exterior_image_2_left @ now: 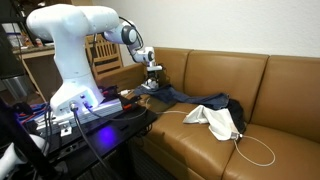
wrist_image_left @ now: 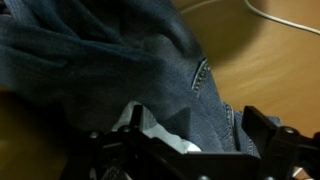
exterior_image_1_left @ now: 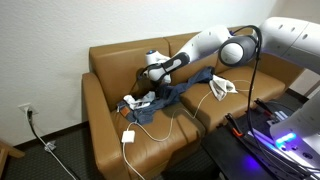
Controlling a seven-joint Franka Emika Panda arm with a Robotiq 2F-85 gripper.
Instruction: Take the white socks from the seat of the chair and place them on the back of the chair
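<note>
White cloth socks (wrist_image_left: 160,132) sit bunched between the jaws of the black Robotiq gripper (wrist_image_left: 195,140), which stand wide apart and are not clamped on them. Crumpled blue denim jeans (wrist_image_left: 90,60) spread beneath the gripper on the brown leather sofa seat (exterior_image_1_left: 170,132). By my judgement nothing is done: grasp, lift and carry to the brown leather backrest (exterior_image_1_left: 115,55) behind the gripper remain.

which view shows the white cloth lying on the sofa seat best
An exterior view shows it best: the white cloth lies near the camera, crumpled and unblocked on the sofa seat. In an exterior view from farther off, the cloth is small. The wrist view shows jeans close up, not this cloth.
</note>
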